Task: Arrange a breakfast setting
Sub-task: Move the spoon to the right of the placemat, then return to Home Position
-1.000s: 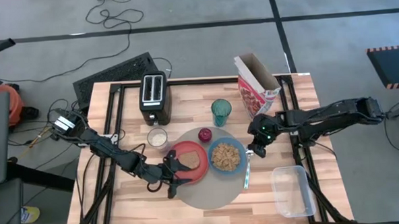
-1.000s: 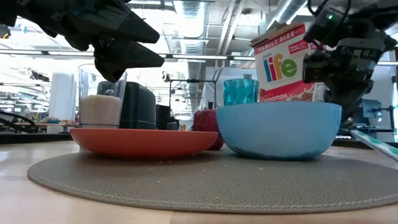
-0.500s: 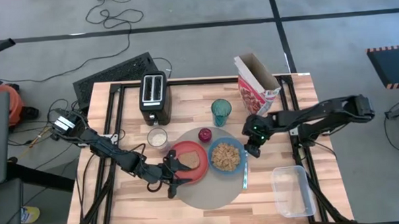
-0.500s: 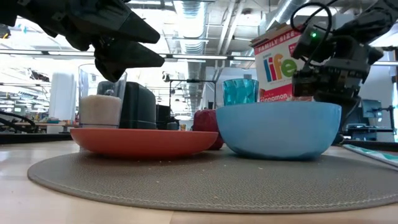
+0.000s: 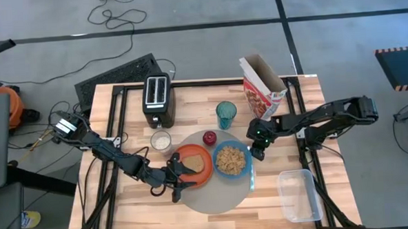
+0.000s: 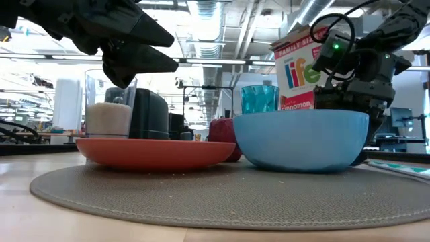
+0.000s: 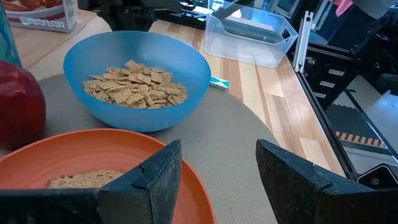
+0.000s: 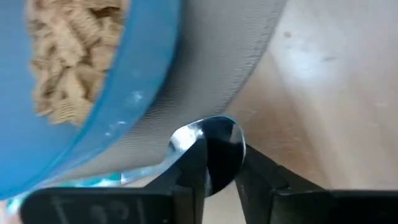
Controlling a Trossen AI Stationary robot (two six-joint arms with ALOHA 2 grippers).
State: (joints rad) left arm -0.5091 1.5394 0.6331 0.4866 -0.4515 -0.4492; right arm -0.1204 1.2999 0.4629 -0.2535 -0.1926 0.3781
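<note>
The round grey-beige mat point(image 5: 214, 198) carries the red-orange plate point(image 5: 200, 155) with the toast slice point(image 5: 192, 163) and the blue bowl point(image 5: 230, 159) of cereal. The small red fruit point(image 5: 210, 137) sits at the mat's far edge, the teal tumbler point(image 5: 225, 114) stands beyond and the small clear glass point(image 5: 161, 140) to the fruit's left. My left gripper point(image 7: 217, 180) is open, hovering over the plate's left part, above the toast point(image 7: 84, 180). My right gripper point(image 5: 256, 152) is at the bowl's right side, opening at the spoon point(image 5: 252, 181). My right gripper is letting go of the spoon's shiny bowl end point(image 8: 214, 138) with its two fingers, which come from above and point down. The teal handle point(image 8: 87, 183) runs off toward the near edge beside the blue bowl and lies low along the mat's right edge point(image 6: 396, 166).
The black toaster point(image 5: 158, 99) stands at the far left, the open cereal box point(image 5: 261, 88) at the far right. A clear plastic container point(image 5: 297, 195) sits at the near right corner. Bare wood shows at the table's near left.
My right gripper has moved toward the table's left, up to the blue bowl's right side, and has come lower. The spoon, first slanting with its held end raised, has come down and now lies nearly flat along the mat's right edge.
</note>
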